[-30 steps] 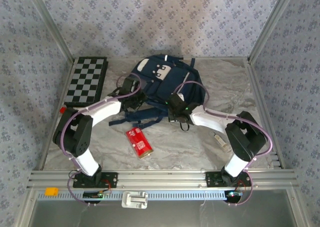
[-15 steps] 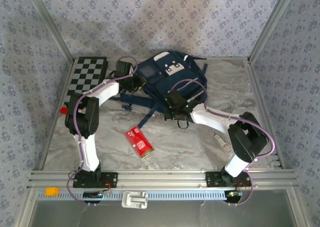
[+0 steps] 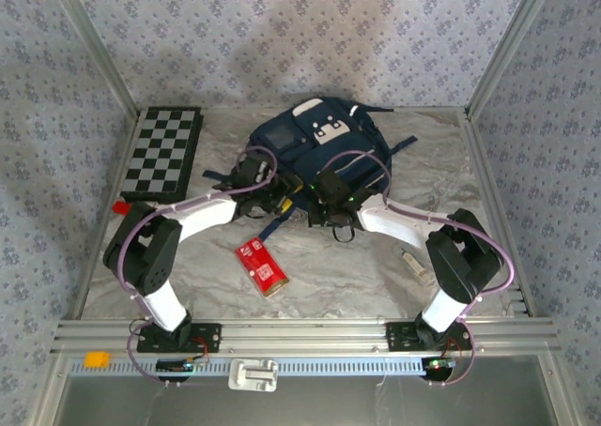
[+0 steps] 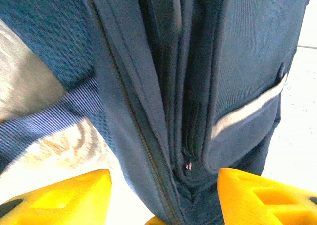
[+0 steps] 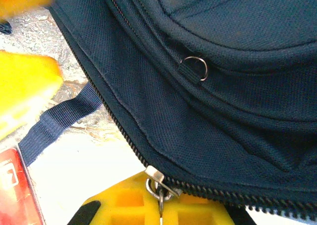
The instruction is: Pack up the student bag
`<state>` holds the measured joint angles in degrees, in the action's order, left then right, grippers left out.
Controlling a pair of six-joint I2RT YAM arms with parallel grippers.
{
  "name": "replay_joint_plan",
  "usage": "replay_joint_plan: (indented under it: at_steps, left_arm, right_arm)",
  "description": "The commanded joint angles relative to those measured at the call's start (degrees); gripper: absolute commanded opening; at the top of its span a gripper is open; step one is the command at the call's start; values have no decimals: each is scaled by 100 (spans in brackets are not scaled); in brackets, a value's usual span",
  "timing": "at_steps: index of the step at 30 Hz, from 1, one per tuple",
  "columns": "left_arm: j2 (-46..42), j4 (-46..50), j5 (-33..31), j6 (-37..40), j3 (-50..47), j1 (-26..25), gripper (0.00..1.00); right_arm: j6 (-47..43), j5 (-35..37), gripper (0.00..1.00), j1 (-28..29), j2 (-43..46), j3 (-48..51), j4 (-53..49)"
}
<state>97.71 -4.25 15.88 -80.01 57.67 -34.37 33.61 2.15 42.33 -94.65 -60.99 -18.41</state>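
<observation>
Right gripper (image 5: pixel 159 205) clamped on the zip pull (image 5: pixel 156 178) at the bag's (image 3: pixel 324 140) near edge | left gripper (image 4: pixel 161 205) jaws apart, bag edge between them, nothing pinched | bag far-centre on the table (image 3: pixel 376 276), just beyond both | right arm's nearer the zip, and the closed track looks to run on rightward from the pull

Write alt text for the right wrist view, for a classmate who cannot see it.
The right hand pinches the metal zip pull of the navy bag. A dark strap lies on the pale table, and a red packet shows at the lower left.
</observation>
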Motion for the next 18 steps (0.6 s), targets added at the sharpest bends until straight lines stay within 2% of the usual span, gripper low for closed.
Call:
replay_joint_plan:
  at_steps: [1, 4, 6, 12, 18]
  left_arm:
    - [300, -433, -450, -698, 351, -85, 57]
    - [566, -493, -553, -772, 531, -180, 49]
    - [625, -469, -665, -810, 534, -230, 35]
    - [500, -117, -885, -515, 507, -180, 2]
    - [234, 375, -936, 138, 610, 121, 0]
  right_arm:
    - [104, 53, 0, 95, -33, 7, -16]
    - [122, 76, 0, 109, -43, 43, 52]
    - [122, 116, 0, 120, -68, 26, 25]
    - [176, 429, 0, 128, 78, -3, -218]
    - [182, 676, 0, 122, 405, 57, -838]
